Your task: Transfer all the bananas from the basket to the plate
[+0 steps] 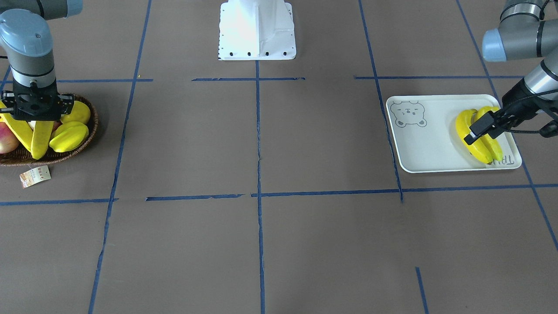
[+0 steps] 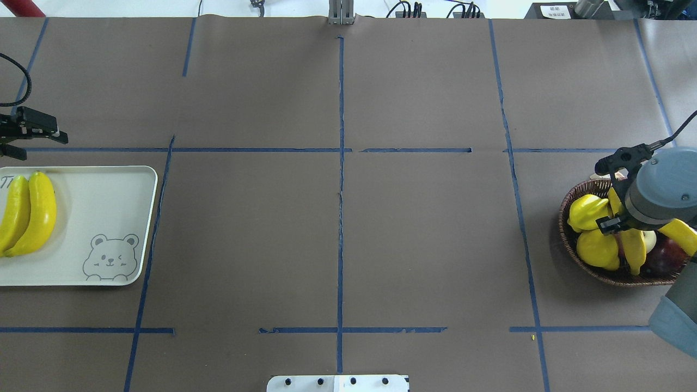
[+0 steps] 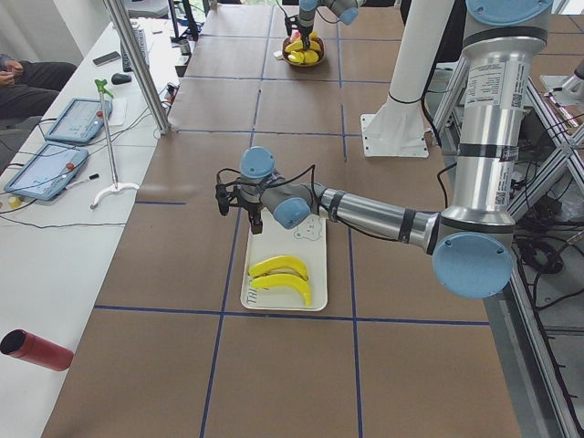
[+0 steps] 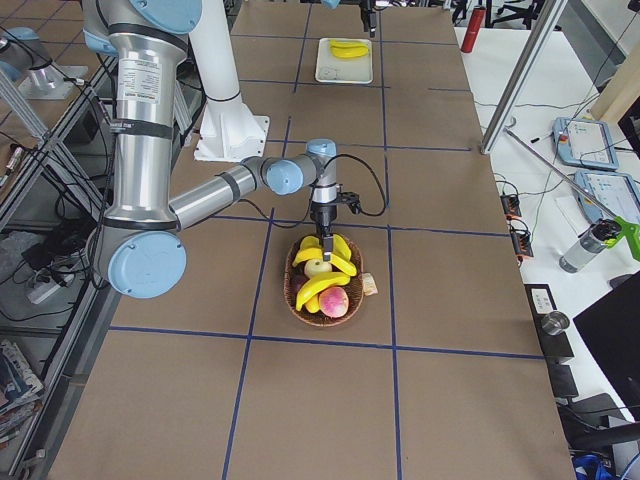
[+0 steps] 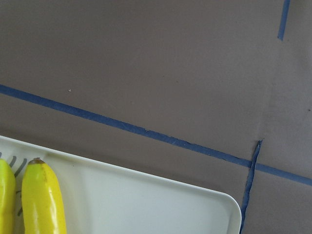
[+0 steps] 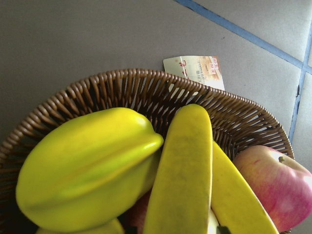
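Two bananas (image 1: 477, 139) lie side by side at the lettered end of the off-white plate (image 1: 427, 144), also seen from above as the bananas (image 2: 32, 212) on the plate (image 2: 98, 196). My left gripper (image 1: 475, 131) hovers over that end of the plate, open and empty; its wrist view shows the ends of both bananas and the plate corner (image 5: 146, 204). My right gripper (image 1: 37, 120) is lowered into the wicker basket (image 1: 65, 157), open, standing over a banana (image 6: 185, 175). A second banana (image 6: 239, 200) lies beside it.
The basket also holds a yellow starfruit (image 6: 87, 165), a round yellow fruit (image 1: 78, 112) and a red apple (image 6: 273, 180). A paper tag (image 1: 35, 175) lies at its rim. The white robot base (image 1: 257, 30) stands at the table's edge between the arms.
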Motion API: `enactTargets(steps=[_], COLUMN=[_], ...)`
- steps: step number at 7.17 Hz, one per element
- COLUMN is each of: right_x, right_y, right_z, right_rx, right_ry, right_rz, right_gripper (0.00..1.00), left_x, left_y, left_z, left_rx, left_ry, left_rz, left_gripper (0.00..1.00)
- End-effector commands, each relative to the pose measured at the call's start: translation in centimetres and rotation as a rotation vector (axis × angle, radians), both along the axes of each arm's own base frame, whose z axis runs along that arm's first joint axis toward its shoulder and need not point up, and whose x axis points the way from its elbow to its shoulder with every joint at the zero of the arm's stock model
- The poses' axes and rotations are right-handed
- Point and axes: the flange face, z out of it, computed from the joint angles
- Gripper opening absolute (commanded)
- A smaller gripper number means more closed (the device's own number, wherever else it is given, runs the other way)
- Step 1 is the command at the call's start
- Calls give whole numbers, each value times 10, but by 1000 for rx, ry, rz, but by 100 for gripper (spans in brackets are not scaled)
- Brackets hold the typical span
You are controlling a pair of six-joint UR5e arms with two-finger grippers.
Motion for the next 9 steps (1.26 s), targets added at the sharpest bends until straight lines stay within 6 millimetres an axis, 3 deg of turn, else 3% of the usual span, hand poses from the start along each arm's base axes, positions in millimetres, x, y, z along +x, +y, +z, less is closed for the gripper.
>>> enactTargets(steps=[1, 2, 3, 4, 6, 7, 9], right_x=[0, 1, 4, 11, 36, 30, -2], right_y=[0, 0, 1, 7, 16, 4, -18], right_z=[0, -1, -8, -24, -93, -128, -172], right_rx=[0, 2, 10, 2, -11, 14, 27], right_ry=[2, 0, -7, 2, 26, -12, -126], right_rz=[-5, -3, 0, -1, -8, -4, 11], right_gripper=[47, 33, 11, 4, 1, 1, 2], left_x=[1, 3, 3, 3, 4, 6, 14], left_y=[0, 0, 0, 0, -3, -4, -9], left_z=[0, 0, 0, -1, -3, -6, -17], left_rx=[0, 0, 0, -1, 1, 3, 8], left_ry=[0, 1, 1, 3, 5, 7, 20], left_rz=[1, 5, 5, 5, 5, 4, 7], left_gripper=[100, 100, 100, 100, 100, 100, 100])
